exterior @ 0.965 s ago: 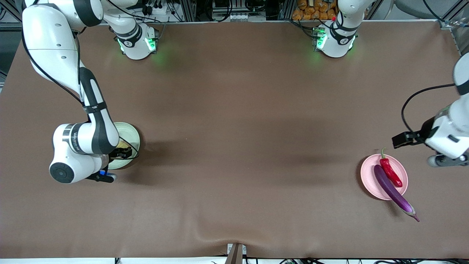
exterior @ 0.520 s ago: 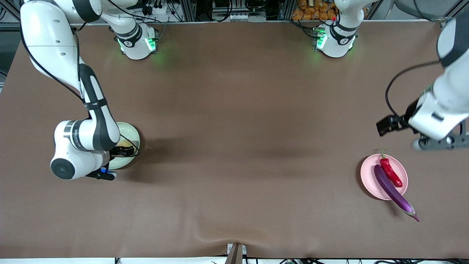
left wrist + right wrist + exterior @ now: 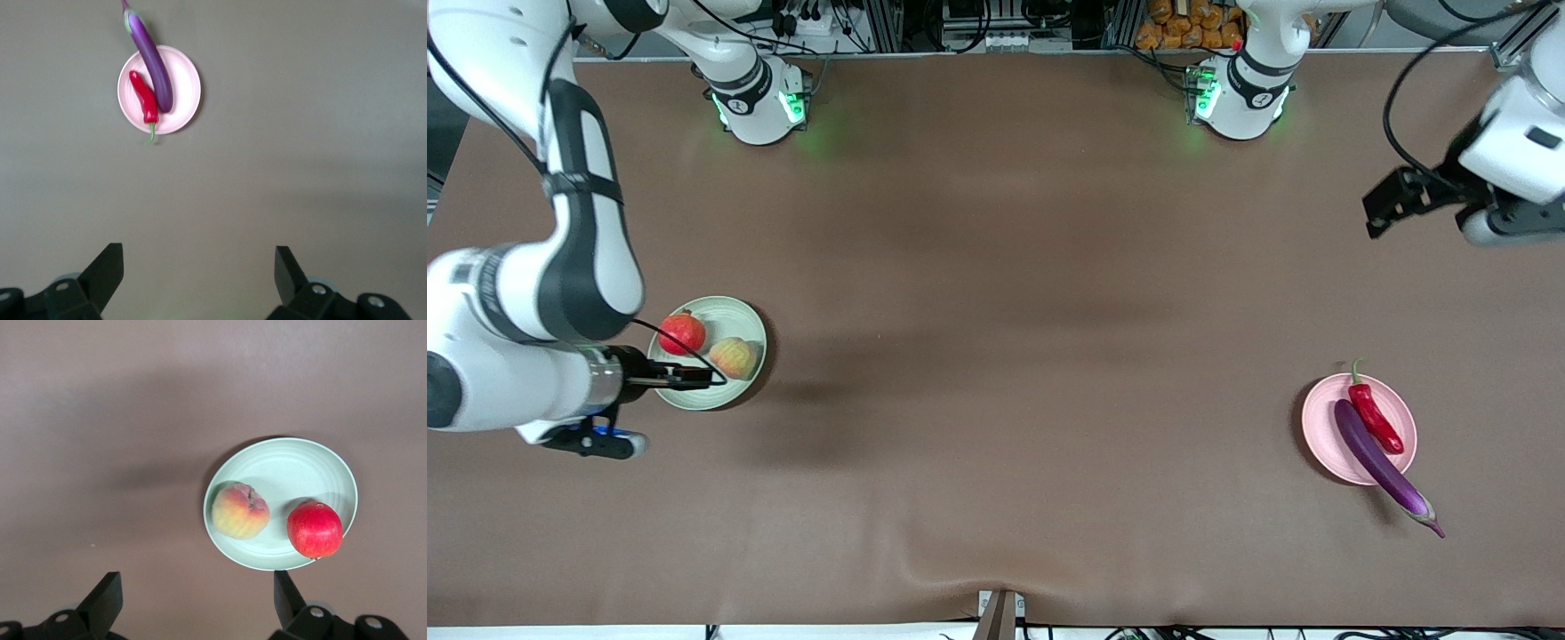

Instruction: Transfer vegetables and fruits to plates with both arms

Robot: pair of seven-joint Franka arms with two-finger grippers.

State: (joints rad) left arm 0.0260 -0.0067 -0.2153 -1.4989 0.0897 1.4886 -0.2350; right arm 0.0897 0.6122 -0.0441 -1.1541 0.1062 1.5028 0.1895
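Front view shows your right gripper (image 3: 694,380), fingers spread and empty, at frame left over the green plate (image 3: 749,316) holding pomegranate (image 3: 682,333) and peach (image 3: 734,357). Your left gripper (image 3: 199,267), likewise spread, hangs upper right; eggplant (image 3: 1380,465) and chili (image 3: 1375,417) lie on the pink plate (image 3: 1318,418).

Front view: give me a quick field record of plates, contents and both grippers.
green plate: holds pomegranate and peach, apart
pink plate: holds chili and eggplant; eggplant overhangs the rim toward the camera
left gripper: open, empty, high over bare table toward its own end
right gripper: open, empty, above table beside green plate
left to move: nothing visible
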